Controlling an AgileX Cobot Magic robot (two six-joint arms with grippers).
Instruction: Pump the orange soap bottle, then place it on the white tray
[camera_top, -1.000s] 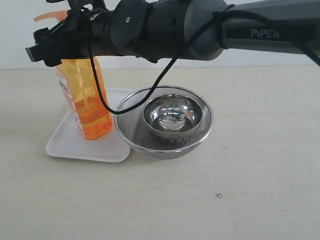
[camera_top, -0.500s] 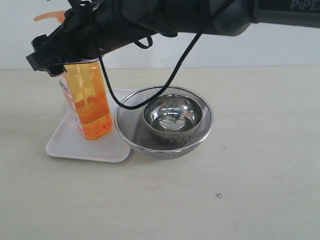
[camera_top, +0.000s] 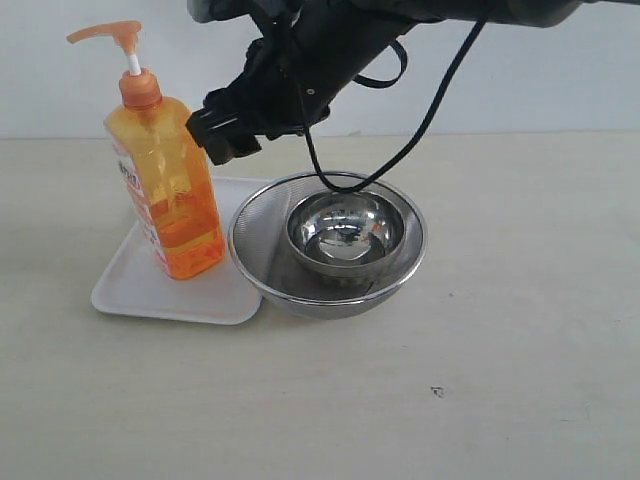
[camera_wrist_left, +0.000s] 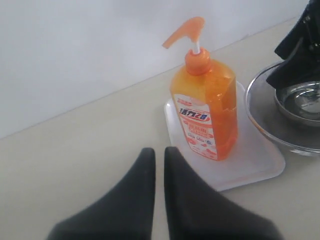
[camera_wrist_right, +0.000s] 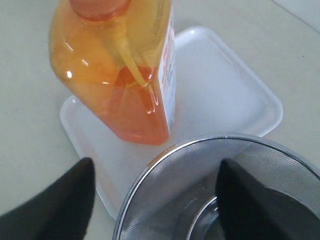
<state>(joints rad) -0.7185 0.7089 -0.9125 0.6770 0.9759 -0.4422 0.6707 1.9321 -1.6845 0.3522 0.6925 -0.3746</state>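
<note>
The orange soap bottle (camera_top: 170, 205) stands upright on the white tray (camera_top: 130, 288) at the left, with its pump head raised and in full view. My right gripper (camera_top: 226, 136) hangs to the bottle's right, above the strainer's back rim, apart from the bottle. In the right wrist view the right gripper (camera_wrist_right: 156, 166) is open and empty, with the bottle (camera_wrist_right: 120, 75) and tray (camera_wrist_right: 225, 90) beyond it. In the left wrist view my left gripper (camera_wrist_left: 159, 150) is shut on nothing, high over the table, facing the bottle (camera_wrist_left: 205, 110) on the tray (camera_wrist_left: 250, 162).
A round steel mesh strainer (camera_top: 252, 272) holding a steel bowl (camera_top: 345, 235) sits right against the tray's right edge. The right arm's black cable (camera_top: 400, 150) loops down over the strainer. A white wall runs behind the table.
My right gripper has drawn back from the bottle's neck, moving right towards the strainer. The pump head is now uncovered. The bottle stays put on the tray.
</note>
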